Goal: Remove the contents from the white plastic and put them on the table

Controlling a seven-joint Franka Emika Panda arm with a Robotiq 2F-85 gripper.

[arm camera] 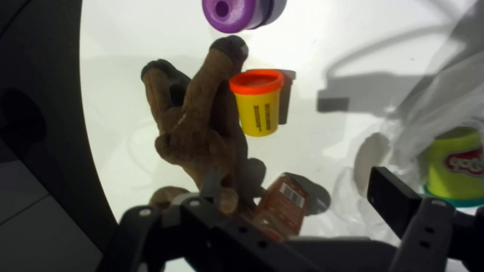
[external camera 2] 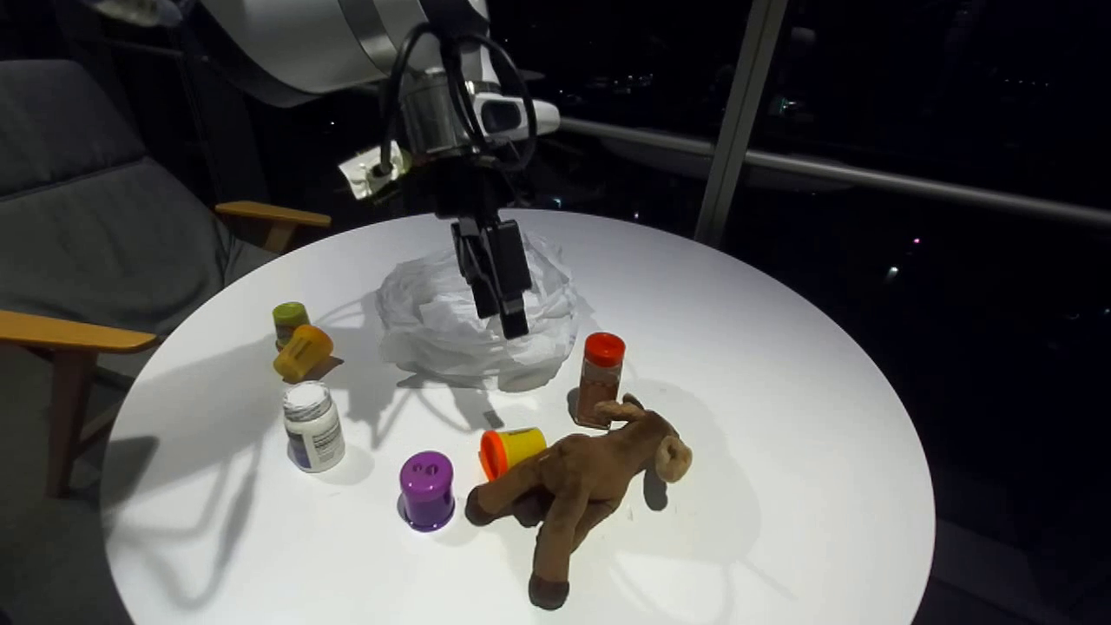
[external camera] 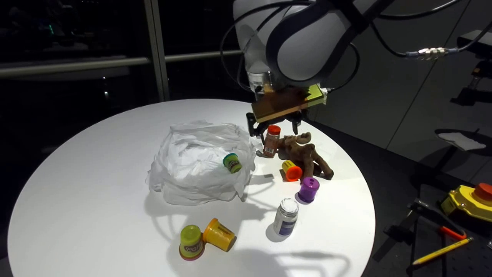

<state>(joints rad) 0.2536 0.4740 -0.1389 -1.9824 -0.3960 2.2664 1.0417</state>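
Light from above leaves the worktop (external camera: 84, 184) glaring white against dark surroundings in both exterior views; in an exterior view, soft shadows (external camera 2: 191, 425) pool toward eight o'clock, with fainter ones toward four; pinpricks of light (external camera 2: 892, 273) dot the black window (external camera 2: 946, 304) at three o'clock; in the wrist view the yellow tub (arm camera: 261, 113) is fairly crisp; the claw (arm camera: 298, 185) is partly blurred; nine o'clock is murky, its detail hard to tell.

Wrinkled plastic bag (external camera: 188, 173); smooth table (external camera: 88, 177); matt plush toy (external camera 2: 592, 469).
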